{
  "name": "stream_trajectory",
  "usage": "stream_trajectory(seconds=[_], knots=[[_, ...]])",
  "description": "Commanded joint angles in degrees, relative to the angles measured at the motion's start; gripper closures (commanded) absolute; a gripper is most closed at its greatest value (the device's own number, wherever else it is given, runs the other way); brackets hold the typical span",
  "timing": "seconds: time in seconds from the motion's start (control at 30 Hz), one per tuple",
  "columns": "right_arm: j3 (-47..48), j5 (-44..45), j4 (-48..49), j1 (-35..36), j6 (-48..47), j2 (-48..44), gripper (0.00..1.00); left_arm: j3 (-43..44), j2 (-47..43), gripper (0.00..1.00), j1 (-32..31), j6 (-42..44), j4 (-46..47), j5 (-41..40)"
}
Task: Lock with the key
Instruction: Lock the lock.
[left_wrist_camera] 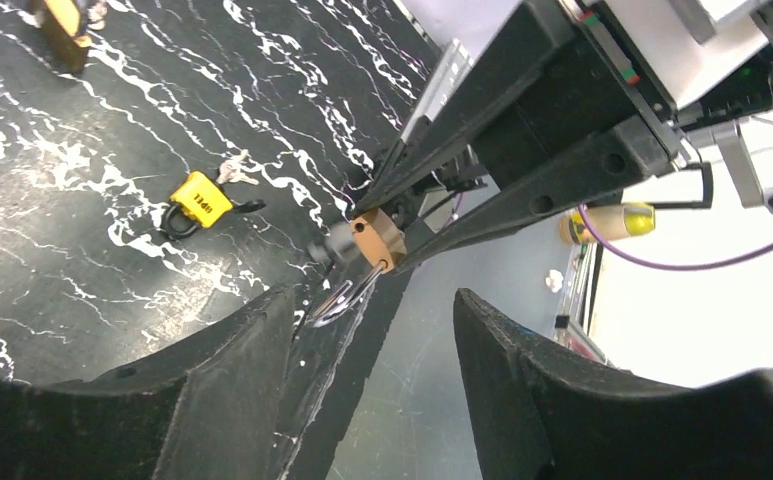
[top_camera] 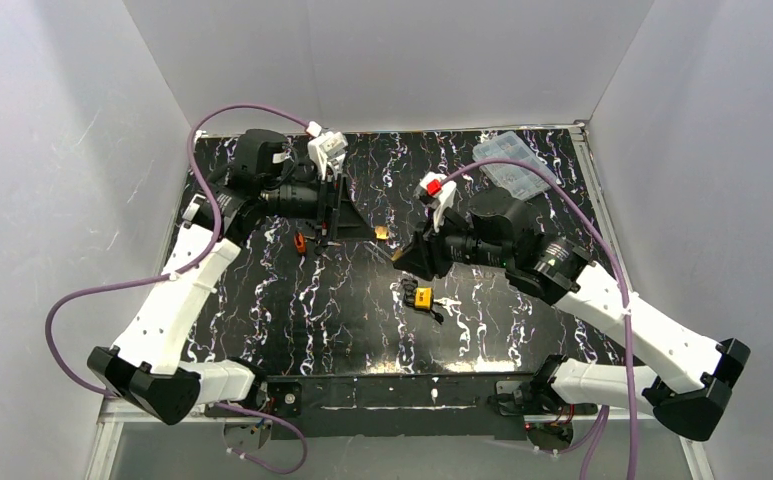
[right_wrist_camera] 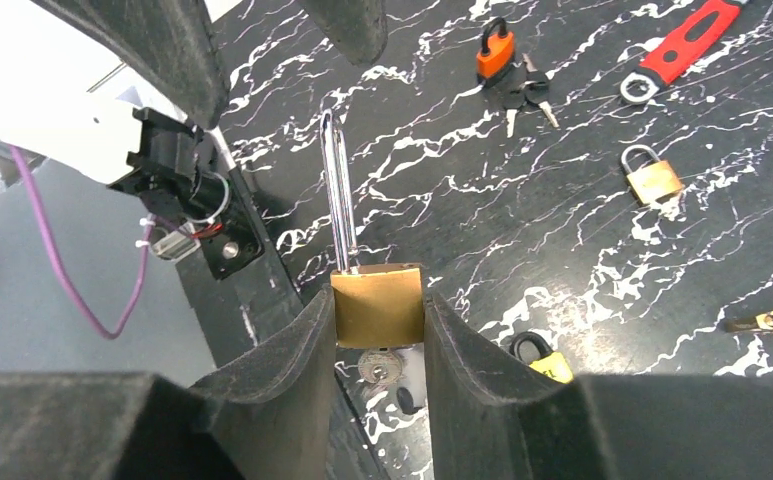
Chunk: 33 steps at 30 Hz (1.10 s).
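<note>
Clutter on the table [top_camera: 262, 330] lies close to the work: yellow padlock [top_camera: 422, 296] w/ small keys just nearside of the R gripper [right_wrist_camera: 377, 295], orange padlock [right_wrist_camera: 495, 50] w/ its keys [right_wrist_camera: 524, 92] over by the L arm, a red-handled tool [right_wrist_camera: 677, 55] and a spare brass padlock [right_wrist_camera: 652, 175] flat on the top further off, and a clear plastic box [top_camera: 510, 160] at the far R corner. R gripper is clamped on the task padlock [right_wrist_camera: 377, 310], fingers pressed to both sides of the brass body, lock held up off the table mid-workspace w/ its shackle [right_wrist_camera: 339, 190] pointing at the L arm. L gripper [left_wrist_camera: 372, 310] is about half open, holding nothing, and faces that lock from just beside it, apart from it. R wrist view shows the L fingers [right_wrist_camera: 162, 50] flanking the shackle tip, plus a round metal bit right under the lock body; can't tell if that is the key. L wrist view gives the other side: brass body pinched at the R fingertips, shackle hanging toward the cam, yellow padlock beyond on the table. Top view shows both arms reaching in toward centre, but the lock there is only a small brass speck. Whether the shackle is latched I can't tell from any view. Table is black w/ white marble veining; plain white walls [top_camera: 62, 150] box in three sides.
</note>
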Motion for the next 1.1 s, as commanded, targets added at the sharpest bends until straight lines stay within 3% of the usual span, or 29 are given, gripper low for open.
stream_trajectory(seconds=[0.0, 0.4, 0.7, 0.83, 0.87, 0.93, 0.97, 1.0, 1.03, 1.07], knots=[[3.99, -4.85, -0.83, -0.54, 0.59, -2.06, 0.99, 2.53, -0.72, 0.44, -1.98, 3.74, -2.43, 2.81], [6.13, -6.43, -2.24, -0.66, 0.71, -2.91, 0.99, 3.55, -0.19, 0.55, -5.50, 6.68, -5.02, 3.10], [6.86, -5.67, -2.41, -1.07, 0.54, -2.41, 0.99, 4.70, 0.60, 0.71, -7.30, 8.77, -8.22, 1.84], [6.85, -5.53, -2.59, -1.21, 0.40, -2.41, 0.99, 4.88, 0.59, 0.73, -7.74, 9.28, -8.55, 1.44], [6.96, -5.71, -2.63, -1.23, 0.40, -2.36, 0.99, 4.78, 0.61, 0.76, -7.87, 9.29, -8.54, 1.15], [7.14, -5.83, -2.49, -1.25, 0.58, -1.87, 0.99, 5.29, 0.96, 1.00, -8.48, 7.21, -7.27, -0.33], [7.02, -5.48, -1.81, -1.25, 0.74, -1.97, 0.75, 5.35, 0.72, 1.00, -8.49, 4.92, -5.26, -0.66], [7.03, -4.90, -0.98, -1.24, 0.86, -2.23, 0.45, 5.58, 0.17, 1.00, -8.55, 2.62, -3.19, -1.20], [7.20, -3.84, -0.43, -1.38, 0.91, -2.46, 0.33, 6.36, -0.71, 1.00, -8.52, -0.28, -0.87, -2.19], [7.60, -3.06, -0.15, -1.45, 0.88, -2.95, 0.30, 7.29, -1.31, 1.00, -8.58, -2.10, 0.62, -2.51]])
